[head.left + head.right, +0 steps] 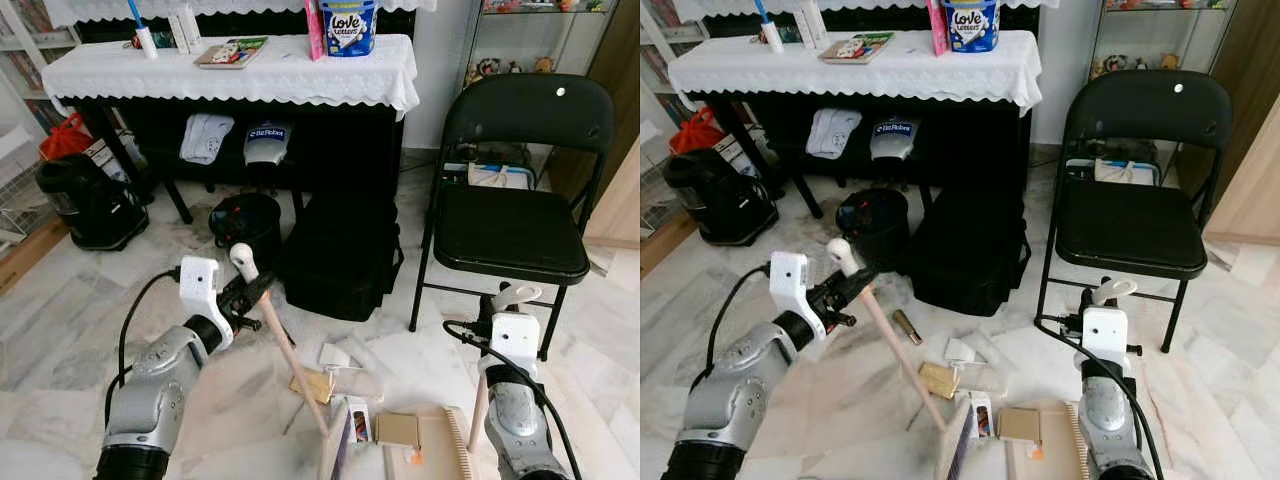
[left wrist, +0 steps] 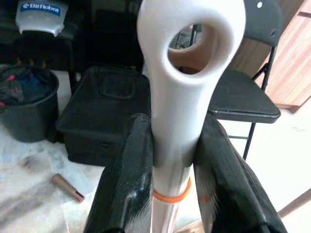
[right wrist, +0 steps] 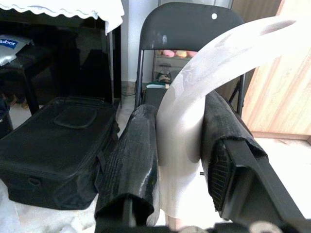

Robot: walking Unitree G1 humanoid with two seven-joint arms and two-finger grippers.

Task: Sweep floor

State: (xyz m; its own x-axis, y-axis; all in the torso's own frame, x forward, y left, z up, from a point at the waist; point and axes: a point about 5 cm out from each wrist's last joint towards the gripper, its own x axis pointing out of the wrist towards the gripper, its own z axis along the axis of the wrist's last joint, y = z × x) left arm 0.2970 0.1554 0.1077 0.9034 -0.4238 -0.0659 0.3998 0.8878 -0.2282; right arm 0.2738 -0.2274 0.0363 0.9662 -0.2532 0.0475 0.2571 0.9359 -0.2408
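My left gripper (image 1: 248, 292) is shut on the white top of a broom handle (image 1: 243, 262). Its beige stick (image 1: 295, 365) slants down to the floor. In the left wrist view both black fingers (image 2: 129, 165) press the handle (image 2: 187, 73) just below its hanging hole. My right gripper (image 1: 505, 303) is shut on the white curved handle (image 1: 515, 293) of a beige dustpan (image 1: 455, 440) at the bottom centre. In the right wrist view the handle (image 3: 189, 107) sits between the fingers. Litter lies on the marble floor: a brown packet (image 1: 312, 387), a white wrapper (image 1: 335, 355), a card piece (image 1: 398, 428) and a brown tube (image 1: 906, 326).
A black bag (image 1: 335, 255) stands just beyond the litter. A black folding chair (image 1: 515, 230) is at the right, close to my right arm. A black bin (image 1: 245, 220) and a table with a white cloth (image 1: 230, 70) are behind. A black appliance (image 1: 85, 200) sits at the left.
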